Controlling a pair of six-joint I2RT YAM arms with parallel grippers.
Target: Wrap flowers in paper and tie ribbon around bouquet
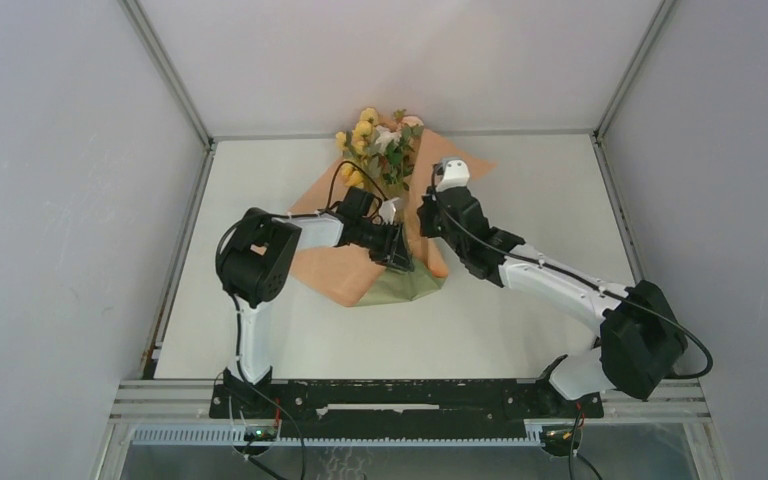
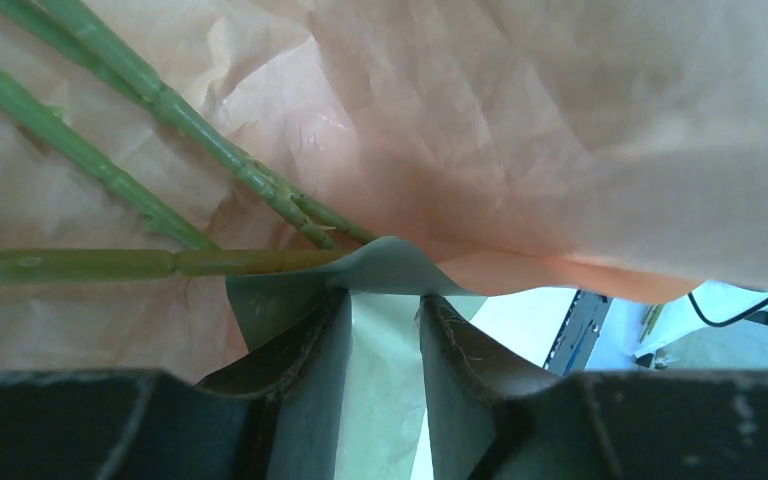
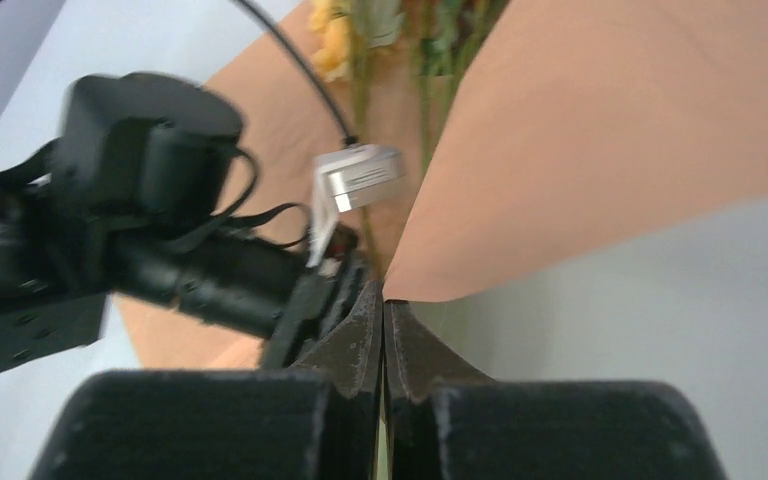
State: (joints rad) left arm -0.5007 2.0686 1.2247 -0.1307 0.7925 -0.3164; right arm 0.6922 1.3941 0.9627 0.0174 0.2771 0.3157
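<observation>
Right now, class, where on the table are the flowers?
In the top view, the flowers lie at the far middle of the table, on the peach side of the paper, blooms toward the back wall.

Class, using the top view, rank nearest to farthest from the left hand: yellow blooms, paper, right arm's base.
1. The paper, olive fold at the left hand.
2. The yellow blooms, toward the back.
3. The right arm's base, near edge, right side.
</observation>
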